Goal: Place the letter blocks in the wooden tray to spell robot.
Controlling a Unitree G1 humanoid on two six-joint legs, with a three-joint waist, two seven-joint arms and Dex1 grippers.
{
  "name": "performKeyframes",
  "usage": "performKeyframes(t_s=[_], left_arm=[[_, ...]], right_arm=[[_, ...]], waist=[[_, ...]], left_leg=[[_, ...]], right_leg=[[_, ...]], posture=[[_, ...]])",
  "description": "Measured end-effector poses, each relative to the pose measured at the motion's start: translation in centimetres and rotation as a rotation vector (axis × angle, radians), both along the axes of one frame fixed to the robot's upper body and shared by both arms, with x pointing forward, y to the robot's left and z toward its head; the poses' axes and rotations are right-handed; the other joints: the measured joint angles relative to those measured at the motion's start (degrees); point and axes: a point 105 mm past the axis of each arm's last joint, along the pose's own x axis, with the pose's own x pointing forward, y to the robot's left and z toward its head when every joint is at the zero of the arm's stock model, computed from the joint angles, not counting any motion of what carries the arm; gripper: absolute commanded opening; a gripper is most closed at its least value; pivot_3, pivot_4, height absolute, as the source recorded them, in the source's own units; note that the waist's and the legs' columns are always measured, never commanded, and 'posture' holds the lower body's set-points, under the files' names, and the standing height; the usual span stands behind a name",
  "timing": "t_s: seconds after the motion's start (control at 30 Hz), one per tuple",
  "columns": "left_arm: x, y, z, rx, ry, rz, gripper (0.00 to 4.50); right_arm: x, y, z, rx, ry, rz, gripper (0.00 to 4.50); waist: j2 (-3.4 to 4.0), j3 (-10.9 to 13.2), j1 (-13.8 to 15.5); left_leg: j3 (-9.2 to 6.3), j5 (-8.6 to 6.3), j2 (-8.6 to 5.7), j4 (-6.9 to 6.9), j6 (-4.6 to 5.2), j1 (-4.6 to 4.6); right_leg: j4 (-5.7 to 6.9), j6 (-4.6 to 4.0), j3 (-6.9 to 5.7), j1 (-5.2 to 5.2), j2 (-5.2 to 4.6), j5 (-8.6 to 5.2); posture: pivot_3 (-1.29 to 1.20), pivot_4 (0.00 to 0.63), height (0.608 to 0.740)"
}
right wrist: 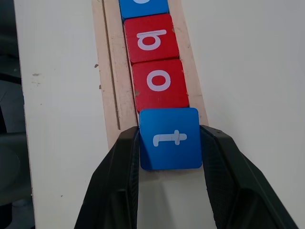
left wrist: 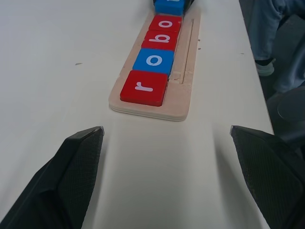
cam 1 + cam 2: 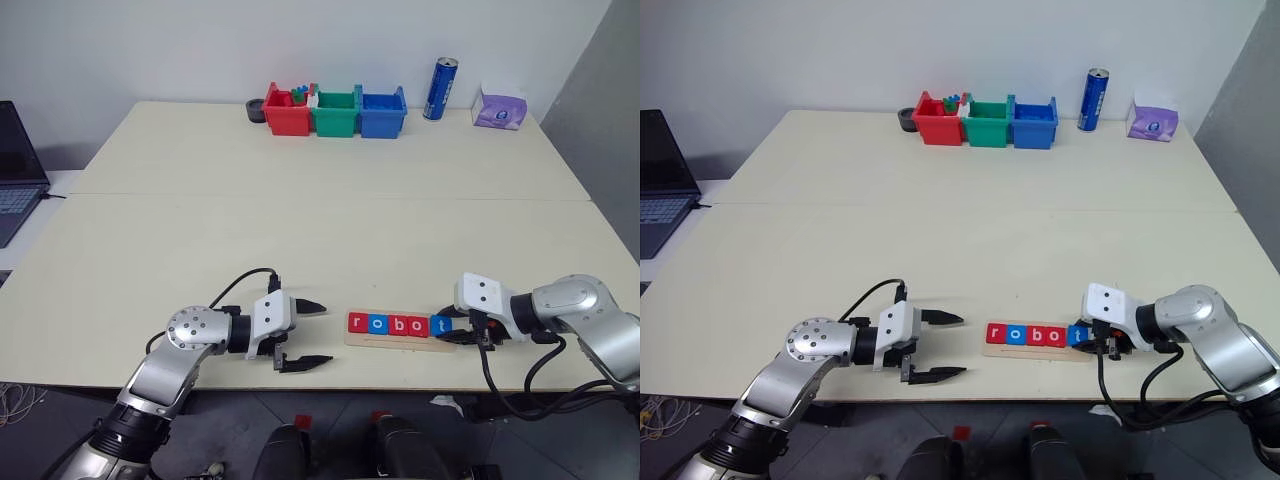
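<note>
Behind the wooden tray (image 3: 400, 340), coloured bins (image 3: 335, 112).

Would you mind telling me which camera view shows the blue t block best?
The right wrist view: the blue t block sits large between the right hand's fingers, at the wooden tray's end. The head views show it small, partly hidden by that hand; the left wrist view catches only its cropped edge.

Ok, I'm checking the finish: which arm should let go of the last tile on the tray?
The right. Its gripper is shut on the blue t tile, last in the row on the wooden tray. The left gripper hovers open, holding nothing, beside the r end.
</note>
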Motion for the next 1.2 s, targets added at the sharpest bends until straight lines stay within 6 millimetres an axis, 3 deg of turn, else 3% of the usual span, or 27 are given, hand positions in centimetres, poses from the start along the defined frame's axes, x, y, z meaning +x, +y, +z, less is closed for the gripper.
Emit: performKeyframes(t_s=[0.1, 0.37, 0.5, 0.6, 0.77, 0.93, 1.07, 1.2], left_arm=[[0.0, 0.0, 0.0, 0.0, -0.001, 0.001, 4.5], [0.0, 0.0, 0.0, -0.001, -0.001, 0.002, 4.5], [0.0, 0.0, 0.0, -0.001, -0.001, 0.002, 4.5], [0.0, 0.0, 0.0, -0.001, -0.001, 0.005, 4.5], [0.1, 0.3, -0.3, -0.009, 0.014, 0.048, 4.5], [3.1, 1.6, 0.9, -0.139, -0.047, 0.358, 4.5], [5.2, 4.3, 1.5, -0.188, -0.1, 0.64, 4.5], [5.6, 5.9, 0.6, -0.179, -0.102, 0.803, 4.5]], right_arm=[[0.0, 0.1, -0.1, 0.004, 0.003, 0.0, 1.45], [0.4, 0.6, 0.5, 0.019, -0.018, 0.015, 4.29], [0.3, 0.8, 1.0, 0.041, -0.01, 0.006, 4.47], [0.5, 0.6, 2.1, 0.058, -0.039, -0.018, 3.81], [0.8, -0.9, 3.0, 0.097, -0.078, -0.122, 1.95], [2.0, -3.1, 3.5, 0.248, -0.196, -0.38, 0.19], [2.8, -4.6, 3.0, 0.401, -0.285, -0.609, 0.04], [4.2, -6.9, 2.6, 0.572, -0.464, -0.906, 0.04]], waist=[[0.0, 0.0, 0.0], [0.0, 0.0, 0.0], [0.0, 0.0, 0.0], [0.0, 0.0, 0.0], [0.0, 0.0, 0.0], [-0.02, 0.0, 0.1], [-0.04, 0.0, 0.0], [0.0, -0.1, 0.0]], left_leg=[[0.0, 0.0, 0.0, 0.0, 0.0, 0.0], [0.0, 0.0, 0.0, 0.0, 0.0, 0.0], [-0.02, 0.0, 0.0, 0.0, 0.0, 0.0], [-0.03, 0.0, 0.0, 0.0, 0.0, 0.0], [-0.01, 0.0, 0.0, 0.0, 0.0, -0.01], [-0.1, 0.0, 0.0, 0.06, 0.0, -0.03], [-0.13, 0.0, 0.02, 0.02, -0.01, 0.01], [-0.09, 0.01, -0.02, -0.01, -0.02, 0.03]], right_leg=[[0.0, 0.0, 0.0, 0.0, 0.0, 0.0], [0.01, 0.0, -0.01, 0.0, 0.0, 0.0], [0.01, 0.0, 0.0, 0.0, 0.0, 0.0], [0.01, 0.0, -0.01, 0.0, 0.0, 0.0], [0.01, 0.0, 0.01, 0.0, -0.01, 0.0], [0.06, 0.02, 0.16, 0.03, -0.04, 0.02], [0.07, 0.02, 0.2, 0.05, -0.04, 0.02], [0.07, 0.0, 0.25, 0.04, -0.05, 0.03]], posture=[[0.0, 0.15, 0.74], [0.0, 0.15, 0.74], [0.0, 0.15, 0.74], [0.0, 0.15, 0.74], [0.0, 0.15, 0.74], [0.0, 0.15, 0.74], [0.0, 0.15, 0.74], [0.0, 0.15, 0.74]])
